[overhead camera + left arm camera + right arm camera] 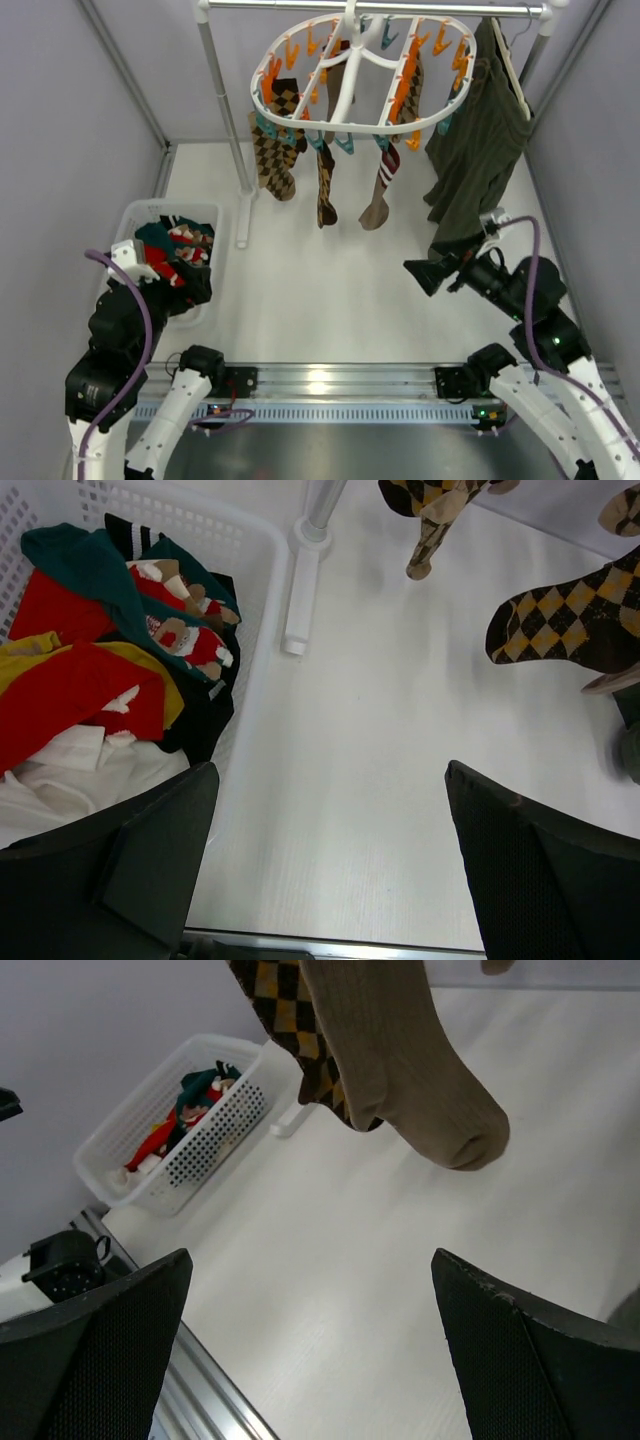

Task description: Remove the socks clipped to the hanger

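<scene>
The socks [326, 185] hang clipped beneath the hanger [352, 95], so the left gripper [330, 772], beside the basket [140, 210], and the right gripper [312, 1256] spread wide, empty, ready to pull.

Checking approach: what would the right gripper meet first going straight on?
Probably a hanging sock; the tan sock seems to hang near that line, though depth is unclear.

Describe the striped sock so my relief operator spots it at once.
Find the white oval hanger under the rail. Among the socks hanging from its near rim, the striped sock is rightmost, nearest the olive garment; brown with red-white bands, not argyle diamonds.
</scene>
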You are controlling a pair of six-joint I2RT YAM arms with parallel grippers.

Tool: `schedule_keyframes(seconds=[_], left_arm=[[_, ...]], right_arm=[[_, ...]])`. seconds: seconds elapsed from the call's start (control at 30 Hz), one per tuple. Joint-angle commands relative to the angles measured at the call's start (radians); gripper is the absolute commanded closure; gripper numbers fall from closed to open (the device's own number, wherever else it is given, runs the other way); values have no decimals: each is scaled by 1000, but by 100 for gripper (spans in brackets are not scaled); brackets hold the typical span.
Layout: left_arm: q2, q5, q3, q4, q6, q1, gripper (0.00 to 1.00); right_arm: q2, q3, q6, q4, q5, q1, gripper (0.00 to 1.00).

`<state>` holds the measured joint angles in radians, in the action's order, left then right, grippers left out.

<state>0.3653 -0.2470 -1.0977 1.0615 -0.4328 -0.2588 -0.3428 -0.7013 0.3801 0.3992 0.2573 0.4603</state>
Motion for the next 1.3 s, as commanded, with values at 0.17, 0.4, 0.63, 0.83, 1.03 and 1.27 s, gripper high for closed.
schedule_keyframes(seconds=[0.17,0.4,0.63,0.83,1.03,1.27], left_arm=[[-2,54,61,-121,-47,-2,2],[-11,107,110,-170,-50,0,1],[-3,141,108,-175,-38,0,1],[3,198,90,-182,-21,0,1],[46,287,64,-238,-20,0,1],[245,468,-83,-371,-50,0,1]], right_arm=[[-392,-50,-39,-333,-36,49,2],[-611,-41,-153,-502,-389,247,14],[-713,-30,-175,-704,-588,345,29],[-772,-9,-245,-884,-693,362,41],[-817,-9,-299,-957,-694,396,89],[-823,39,-313,-1034,-788,509,100]])
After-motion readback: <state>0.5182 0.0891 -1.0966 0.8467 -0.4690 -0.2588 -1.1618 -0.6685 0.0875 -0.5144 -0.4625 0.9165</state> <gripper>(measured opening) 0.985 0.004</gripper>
